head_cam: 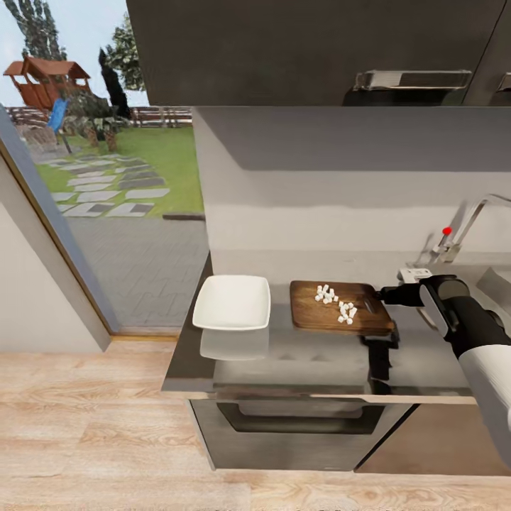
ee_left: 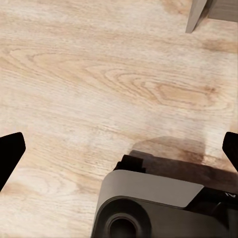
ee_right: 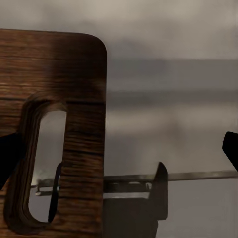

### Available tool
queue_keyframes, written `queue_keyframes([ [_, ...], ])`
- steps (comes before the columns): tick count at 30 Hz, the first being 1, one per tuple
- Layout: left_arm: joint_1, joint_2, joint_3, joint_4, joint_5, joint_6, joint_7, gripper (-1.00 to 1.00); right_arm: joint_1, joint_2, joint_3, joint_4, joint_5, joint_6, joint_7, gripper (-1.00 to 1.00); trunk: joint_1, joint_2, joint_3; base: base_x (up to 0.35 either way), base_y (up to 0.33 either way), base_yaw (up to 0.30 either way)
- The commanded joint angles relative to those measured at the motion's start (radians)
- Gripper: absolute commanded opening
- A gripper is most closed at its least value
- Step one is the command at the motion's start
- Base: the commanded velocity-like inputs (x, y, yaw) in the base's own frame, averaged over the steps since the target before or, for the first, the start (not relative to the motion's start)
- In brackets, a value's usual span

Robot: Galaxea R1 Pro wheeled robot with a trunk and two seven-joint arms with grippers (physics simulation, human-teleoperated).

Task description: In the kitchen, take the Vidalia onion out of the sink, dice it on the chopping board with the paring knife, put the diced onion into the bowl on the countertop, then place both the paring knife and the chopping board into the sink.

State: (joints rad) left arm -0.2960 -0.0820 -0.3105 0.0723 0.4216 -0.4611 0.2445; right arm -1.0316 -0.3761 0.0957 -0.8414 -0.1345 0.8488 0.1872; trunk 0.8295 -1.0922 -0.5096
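Dark brown wooden chopping board (head_cam: 341,306) lying flat on the grey countertop (head_cam: 298,358), just right of the shallow white bowl (head_cam: 233,303) and apart from it. Scattered over the board, small white onion dice (head_cam: 335,301), loose and light, likely to roll or spill with any tilt. Bowl empty so far. Chrome tap with red knob (head_cam: 446,231) and the edge of the sink (head_cam: 497,280) further right.

Right gripper (head_cam: 389,297) pointing down at the board's right end, beside the slot handle hole (ee_right: 45,166). Seen from the right wrist, dark fingertips (ee_right: 10,158) set wide apart, the board's handle end in view between them. Left gripper (ee_left: 119,153) hanging over pale wooden floor (ee_left: 99,74), also spread wide and empty.

Board judged stiff, fairly heavy and smooth-edged; best taken firmly across the handle end and kept level until over the bowl. Paring knife not made out.
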Motion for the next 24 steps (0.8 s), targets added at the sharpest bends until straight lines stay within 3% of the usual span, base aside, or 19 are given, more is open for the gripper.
queue_keyframes([
  [1,-0.002,-0.001,-0.009,0.004,0.005,-0.005,0.002,1.0,-0.001,-0.002,0.004,-0.001,-0.01,0.004,-0.005,1.0,0.0,-0.001,-0.003,0.0,0.0,0.0],
  [24,-0.002,-0.001,-0.008,0.004,0.005,-0.005,0.002,1.0,-0.001,0.0,0.006,-0.001,-0.01,0.004,-0.006,1.0,0.0,-0.001,-0.039,0.0,0.0,0.0],
])
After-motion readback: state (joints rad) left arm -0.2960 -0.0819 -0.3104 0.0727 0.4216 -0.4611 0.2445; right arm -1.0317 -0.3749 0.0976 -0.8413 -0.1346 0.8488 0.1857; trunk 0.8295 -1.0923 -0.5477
